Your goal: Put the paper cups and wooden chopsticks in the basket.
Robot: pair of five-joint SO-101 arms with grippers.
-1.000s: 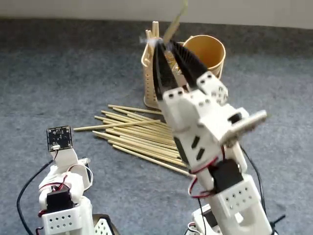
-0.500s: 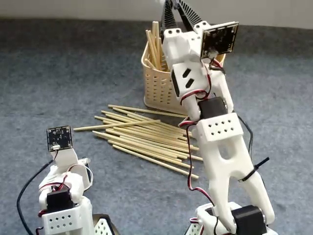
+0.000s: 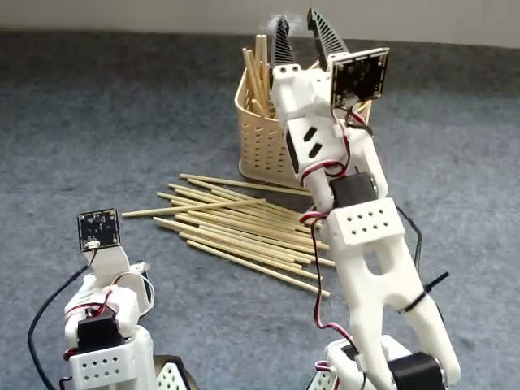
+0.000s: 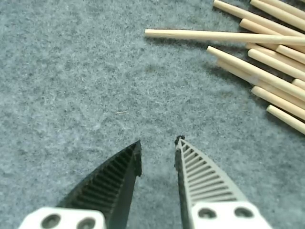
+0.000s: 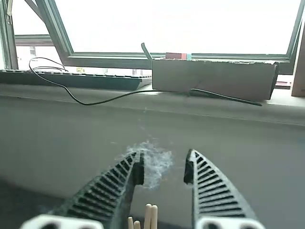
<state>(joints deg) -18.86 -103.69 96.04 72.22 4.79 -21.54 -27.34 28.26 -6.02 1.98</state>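
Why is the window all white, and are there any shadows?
Right wrist view: daylight washes the window out to white, so nothing outside shows, and the wall below looks dim. Left wrist view: the light is even, with thin soft shadows beside the chopsticks on the grey mat. High view: the mat is lit evenly, with no glare.

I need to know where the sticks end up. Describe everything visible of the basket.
The basket is cream and plastic-looking, with a rolled rim and walls of small slots. It stands upright on the grey carpet, at the far side of the loose chopstick pile. Several chopsticks stand in it, leaning. The right arm covers part of it, and the open right gripper hangs above it.
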